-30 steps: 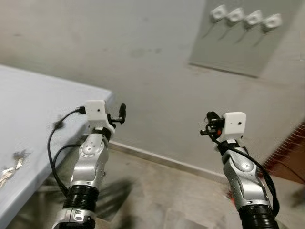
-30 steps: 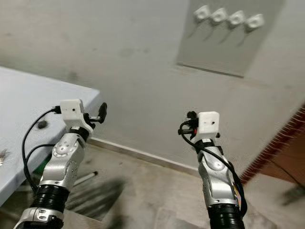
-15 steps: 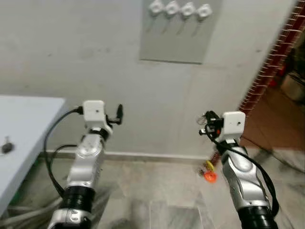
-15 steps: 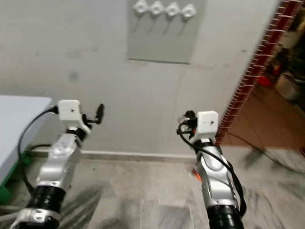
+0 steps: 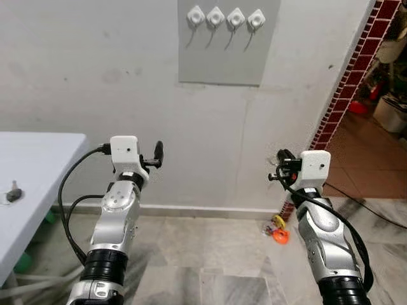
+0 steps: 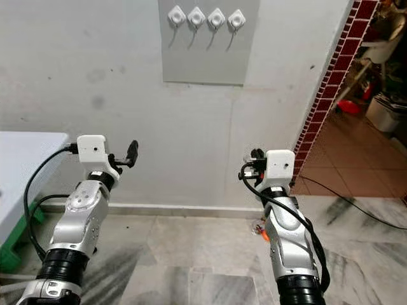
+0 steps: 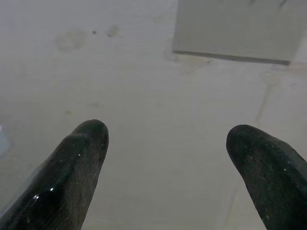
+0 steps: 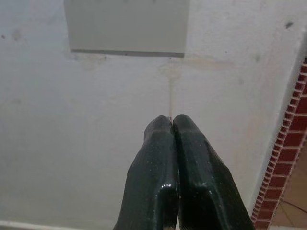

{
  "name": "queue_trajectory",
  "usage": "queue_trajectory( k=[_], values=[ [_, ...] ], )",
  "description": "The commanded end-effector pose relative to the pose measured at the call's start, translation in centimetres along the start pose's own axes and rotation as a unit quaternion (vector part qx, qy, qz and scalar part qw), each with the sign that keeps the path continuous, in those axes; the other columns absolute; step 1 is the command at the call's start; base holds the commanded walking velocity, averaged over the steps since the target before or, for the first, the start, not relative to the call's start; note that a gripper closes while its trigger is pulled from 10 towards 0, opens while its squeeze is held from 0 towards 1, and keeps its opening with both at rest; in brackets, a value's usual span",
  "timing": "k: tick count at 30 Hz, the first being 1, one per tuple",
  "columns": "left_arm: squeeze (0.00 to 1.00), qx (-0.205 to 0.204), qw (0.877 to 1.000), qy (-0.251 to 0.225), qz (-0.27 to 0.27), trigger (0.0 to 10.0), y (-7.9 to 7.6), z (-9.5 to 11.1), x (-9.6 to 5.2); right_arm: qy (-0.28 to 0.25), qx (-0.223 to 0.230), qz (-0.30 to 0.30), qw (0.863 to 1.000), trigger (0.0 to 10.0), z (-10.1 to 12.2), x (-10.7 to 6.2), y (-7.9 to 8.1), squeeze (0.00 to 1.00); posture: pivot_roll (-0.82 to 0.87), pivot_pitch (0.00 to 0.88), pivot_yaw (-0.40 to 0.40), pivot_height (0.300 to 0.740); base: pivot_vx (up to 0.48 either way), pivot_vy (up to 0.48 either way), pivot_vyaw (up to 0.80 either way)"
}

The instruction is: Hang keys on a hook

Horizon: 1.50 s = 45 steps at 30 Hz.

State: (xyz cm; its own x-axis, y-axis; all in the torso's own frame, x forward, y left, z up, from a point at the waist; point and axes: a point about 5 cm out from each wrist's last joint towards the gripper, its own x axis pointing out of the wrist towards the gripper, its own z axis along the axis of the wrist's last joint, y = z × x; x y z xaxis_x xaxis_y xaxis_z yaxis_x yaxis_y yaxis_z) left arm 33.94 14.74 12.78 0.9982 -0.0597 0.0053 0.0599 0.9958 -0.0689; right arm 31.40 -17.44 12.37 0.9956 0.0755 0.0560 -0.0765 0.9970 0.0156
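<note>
A grey panel [image 5: 222,57] on the wall carries a row of several white hooks [image 5: 215,16], high above both arms; its lower edge is also the grey panel [image 8: 127,24] in the right wrist view. My left gripper [image 5: 158,154] is raised in front of the wall, and its fingers [image 7: 84,148] stand wide apart with nothing between them. My right gripper [image 5: 280,166] is held at the same height, its fingertips [image 8: 163,132] pressed together with a thin metal ring visible at them. A small dark object with a metal part, perhaps a key [image 5: 13,190], lies on the white table [image 5: 44,152] at the left.
A red brick wall edge [image 5: 346,89] borders a doorway on the right, with a tiled floor and a cable [image 5: 381,213] beyond. A small orange and yellow object [image 5: 278,232] lies on the marble floor by the skirting. Something green [image 5: 24,262] sits under the table.
The camera has swung right and levelled: the hook panel shifted from upper right to top centre and the table slid off to the left. Both arms hold the same pose.
</note>
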Motion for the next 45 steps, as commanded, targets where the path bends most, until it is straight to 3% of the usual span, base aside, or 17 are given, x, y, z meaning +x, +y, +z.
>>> queue_trajectory(
  k=[1,16,45],
  values=[
    [0.00,0.002,1.000,0.005,-0.007,10.0,-0.2,0.0,0.1,-0.007,0.002,-0.012,1.000,10.0,0.4,-0.1,-0.4,0.00,0.04,0.000,0.013,0.740,0.000,0.000,0.00],
    [0.00,-0.028,0.999,0.022,-0.029,10.0,-0.8,-0.2,0.2,-0.005,0.002,-0.024,1.000,10.0,0.2,-1.2,-0.8,0.00,0.02,0.000,0.024,0.740,0.094,0.000,0.00],
    [0.00,-0.022,0.999,0.015,-0.044,10.0,-0.3,0.4,-0.1,-0.006,0.011,-0.020,1.000,10.0,0.3,-1.5,-0.1,0.00,0.03,0.000,0.031,0.740,0.431,0.000,0.00]
  ],
)
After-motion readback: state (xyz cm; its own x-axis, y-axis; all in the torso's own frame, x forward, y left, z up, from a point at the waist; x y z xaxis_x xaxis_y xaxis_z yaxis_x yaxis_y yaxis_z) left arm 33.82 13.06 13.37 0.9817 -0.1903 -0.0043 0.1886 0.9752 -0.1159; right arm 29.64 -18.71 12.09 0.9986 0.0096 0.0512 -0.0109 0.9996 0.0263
